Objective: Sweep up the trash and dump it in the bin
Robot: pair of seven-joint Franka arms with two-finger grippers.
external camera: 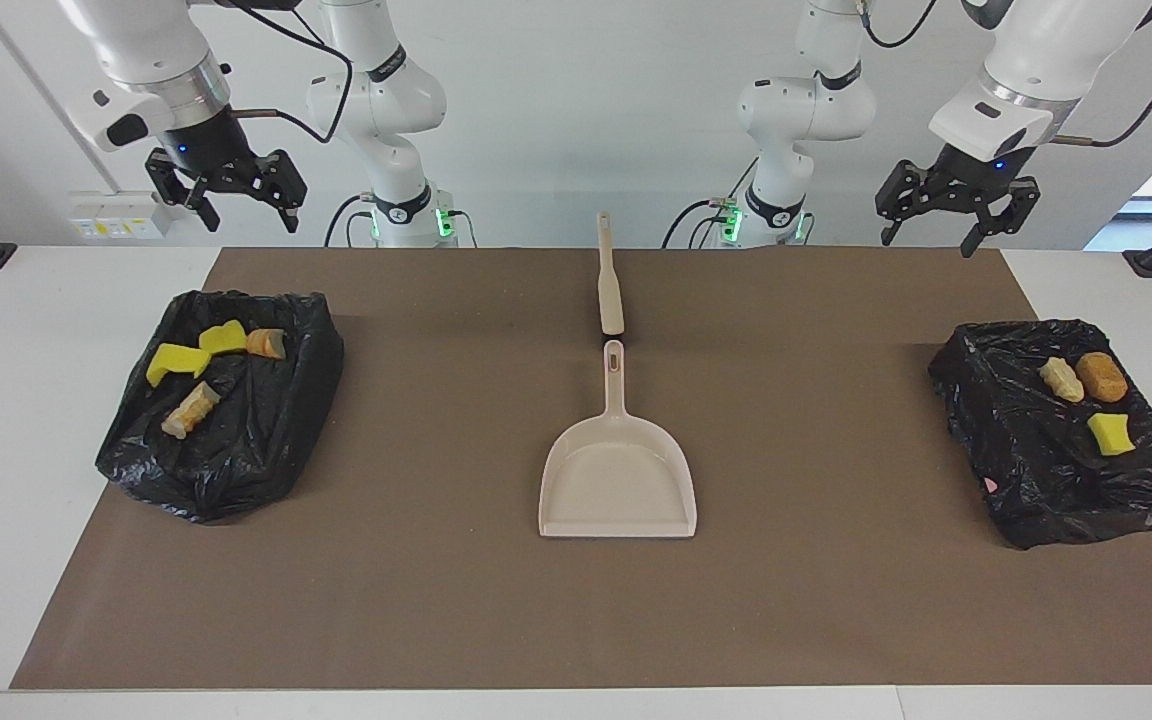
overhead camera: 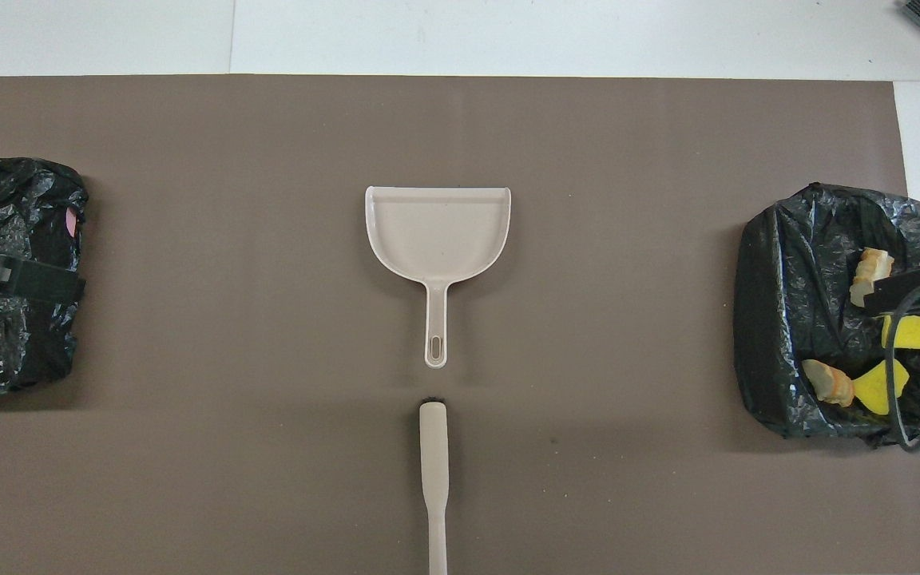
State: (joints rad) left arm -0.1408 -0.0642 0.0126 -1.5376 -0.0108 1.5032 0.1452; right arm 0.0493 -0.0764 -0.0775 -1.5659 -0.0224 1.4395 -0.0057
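The trash lies in two black-bagged bins. The bin (external camera: 266, 440) at the right arm's end holds several pieces, among them a yellow sponge scrap (external camera: 174, 362) and a tan lump (external camera: 191, 410). The bin (external camera: 1016, 470) at the left arm's end holds a tan lump (external camera: 1061, 380), an orange-brown lump (external camera: 1102, 377) and a yellow scrap (external camera: 1110, 433). My right gripper (external camera: 246, 225) hangs open and empty, high over the table edge by its bin. My left gripper (external camera: 926, 245) hangs open and empty, high above the mat's edge near its bin.
A beige dustpan (external camera: 618, 480) lies mid-mat, its handle pointing at the robots. In line with that handle, closer to the robots, lies a beige brush (external camera: 610, 285). The brown mat (external camera: 836, 600) covers most of the white table.
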